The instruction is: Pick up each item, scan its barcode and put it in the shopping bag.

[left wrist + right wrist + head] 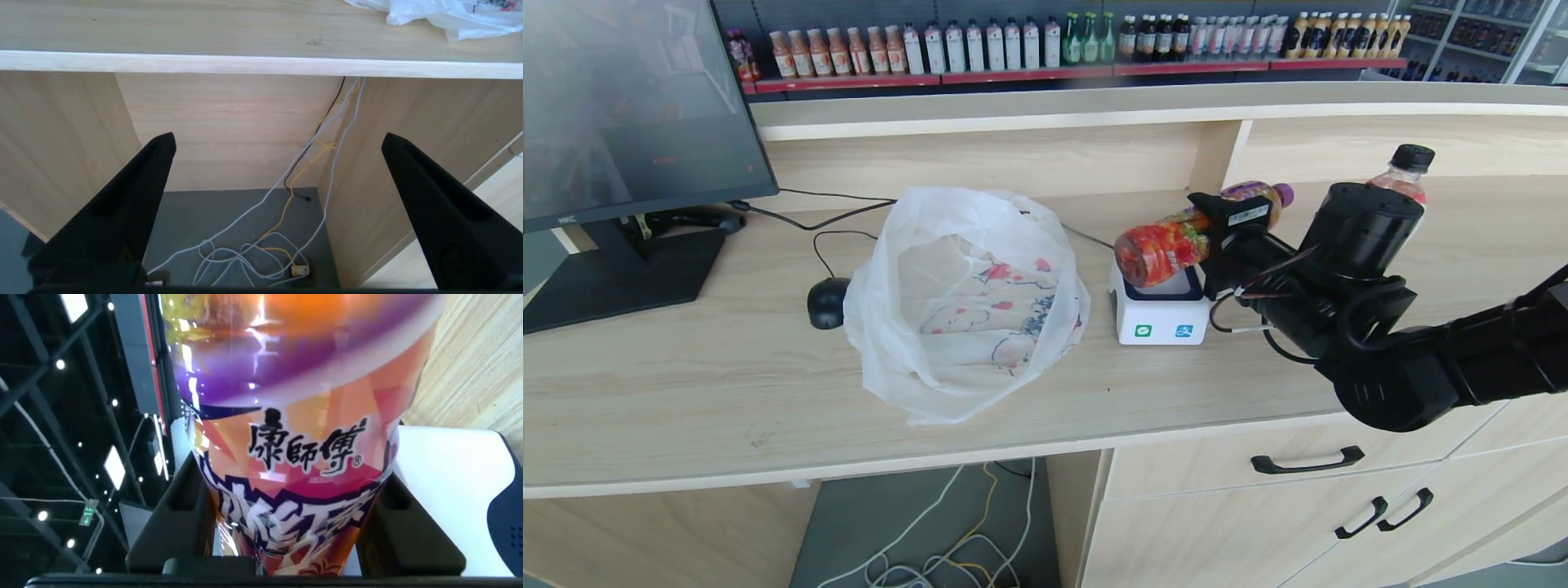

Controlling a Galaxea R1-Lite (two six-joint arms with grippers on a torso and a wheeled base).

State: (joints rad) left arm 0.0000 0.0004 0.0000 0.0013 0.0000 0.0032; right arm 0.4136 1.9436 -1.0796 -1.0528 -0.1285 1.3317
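Right tool [1218, 222] clamps juice bottle [1164, 249] sideways over scanner [1160, 322], likely to present its barcode | shopping bag [964, 302] gapes at scanner's 9 o'clock | left tool [278, 139] wide, empty.

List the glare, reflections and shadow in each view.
Head view: the monitor dimly mirrors the room. Right wrist view: white glare streaks the bottle held in the right pincer. Left wrist view: the left pincer frames a shaded recess under the counter.
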